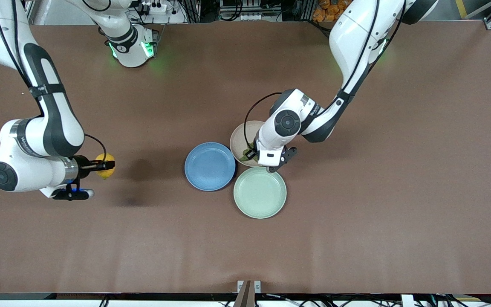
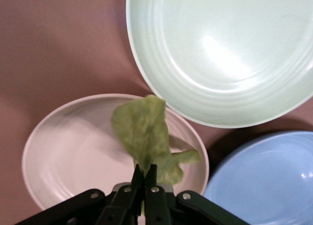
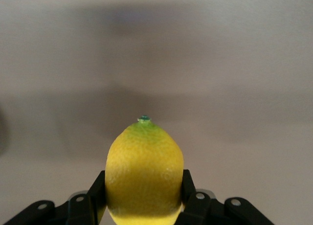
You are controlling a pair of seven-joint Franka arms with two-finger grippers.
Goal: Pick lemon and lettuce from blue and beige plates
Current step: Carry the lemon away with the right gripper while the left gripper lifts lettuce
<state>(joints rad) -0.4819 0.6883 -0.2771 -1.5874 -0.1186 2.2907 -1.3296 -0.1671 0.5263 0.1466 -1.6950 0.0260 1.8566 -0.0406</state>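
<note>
My right gripper [image 1: 102, 166] is shut on the yellow lemon [image 1: 106, 165] and holds it above bare table toward the right arm's end, apart from the plates. In the right wrist view the lemon [image 3: 145, 173] sits between the fingers. My left gripper [image 1: 252, 154] is over the beige plate [image 1: 242, 134], shut on a green lettuce leaf [image 2: 145, 137]. In the left wrist view the leaf hangs from the gripper [image 2: 145, 172] over the beige plate [image 2: 73, 146]. The blue plate [image 1: 209, 166] is empty beside the beige one.
A pale green plate [image 1: 259, 192] lies nearer the front camera, close beside the blue and beige plates; it also shows in the left wrist view [image 2: 225, 49]. The blue plate shows there too [image 2: 269, 181]. The brown table [image 1: 356, 213] spreads wide around them.
</note>
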